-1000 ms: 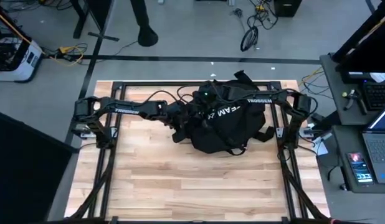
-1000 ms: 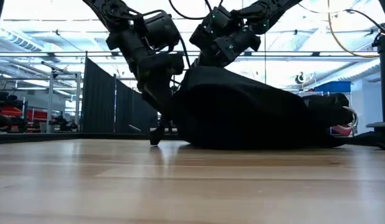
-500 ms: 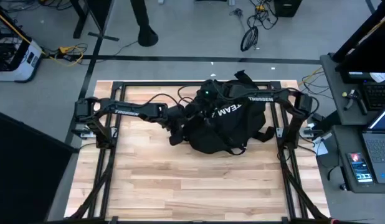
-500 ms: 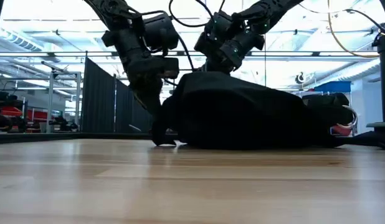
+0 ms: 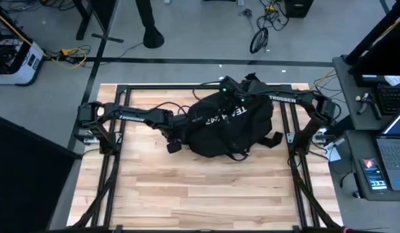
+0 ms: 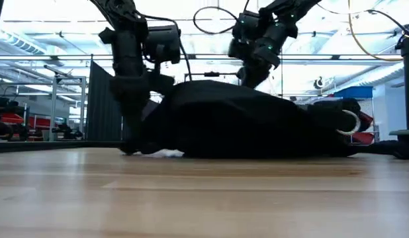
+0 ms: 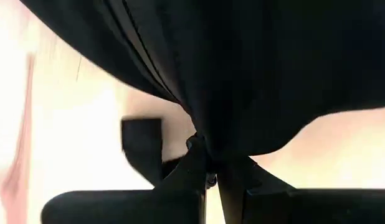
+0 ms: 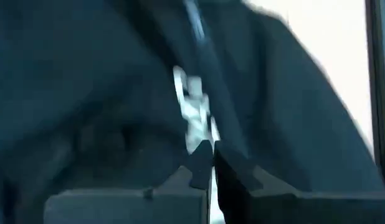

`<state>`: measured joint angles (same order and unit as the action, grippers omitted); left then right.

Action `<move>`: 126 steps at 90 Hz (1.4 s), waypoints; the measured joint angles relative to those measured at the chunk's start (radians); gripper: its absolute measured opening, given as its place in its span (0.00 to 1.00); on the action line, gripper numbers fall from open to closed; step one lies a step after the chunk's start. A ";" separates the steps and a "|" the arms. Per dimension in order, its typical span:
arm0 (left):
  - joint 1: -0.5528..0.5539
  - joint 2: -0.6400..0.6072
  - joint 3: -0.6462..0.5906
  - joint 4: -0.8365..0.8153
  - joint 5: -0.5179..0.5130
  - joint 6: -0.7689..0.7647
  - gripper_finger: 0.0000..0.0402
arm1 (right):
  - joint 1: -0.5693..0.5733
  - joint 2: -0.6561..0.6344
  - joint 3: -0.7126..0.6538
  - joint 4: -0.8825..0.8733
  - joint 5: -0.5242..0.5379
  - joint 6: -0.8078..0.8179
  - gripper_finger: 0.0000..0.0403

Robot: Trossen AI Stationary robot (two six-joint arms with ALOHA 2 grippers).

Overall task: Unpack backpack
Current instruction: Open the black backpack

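Observation:
The black backpack with white lettering lies flat on the wooden table, toward its far edge; in the low view it is a low dark mound. My left gripper is at the backpack's left near corner, low over the table, shut on its fabric. My right gripper stands over the backpack's far top side, shut at a silver zipper pull. Straps trail off the backpack's right side. My left gripper pinches a bunched bit of the backpack's black fabric between its two fingers, at the backpack's left near corner. The fingers come slanting down from the table's left. The cloth runs taut to a point at the fingertips, while the backpack's body rests on the table. My right gripper has its shut fingers at the near end of the silver zipper pull, on the backpack's far upper side. It comes from above, slanting down. The blur hides how much of the pull lies between the fingers.
A black metal frame borders the table on the left, right and far sides. Bare wood fills the near half of the table. Something small and white shows at the backpack's lower left edge in the low view.
My left gripper has gone toward the table's left and near edges, drawing the backpack's left corner along, so the backpack lies lower and more spread out. My right gripper has risen and gone toward the far edge and a little right along the backpack's top.

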<state>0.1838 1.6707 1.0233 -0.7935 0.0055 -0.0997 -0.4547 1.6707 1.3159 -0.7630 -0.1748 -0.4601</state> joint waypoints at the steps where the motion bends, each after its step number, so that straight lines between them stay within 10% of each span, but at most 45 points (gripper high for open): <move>1: -0.001 0.000 0.000 -0.006 -0.001 0.000 0.00 | -0.003 0.000 0.000 -0.008 0.005 0.000 0.00; 36: -0.003 -0.013 0.007 0.022 -0.007 0.001 0.04 | 0.000 0.034 0.000 0.297 -0.110 0.078 0.01; 80: -0.003 -0.019 0.024 0.024 -0.008 0.011 0.01 | 0.041 0.174 0.000 0.509 -0.151 0.054 0.36; 126: -0.002 -0.019 0.065 0.025 -0.007 0.038 0.01 | 0.043 0.235 0.000 0.524 -0.172 0.099 0.36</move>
<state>0.1818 1.6512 1.0885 -0.7681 -0.0016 -0.0620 -0.4121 1.9052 1.3155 -0.2388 -0.3467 -0.3607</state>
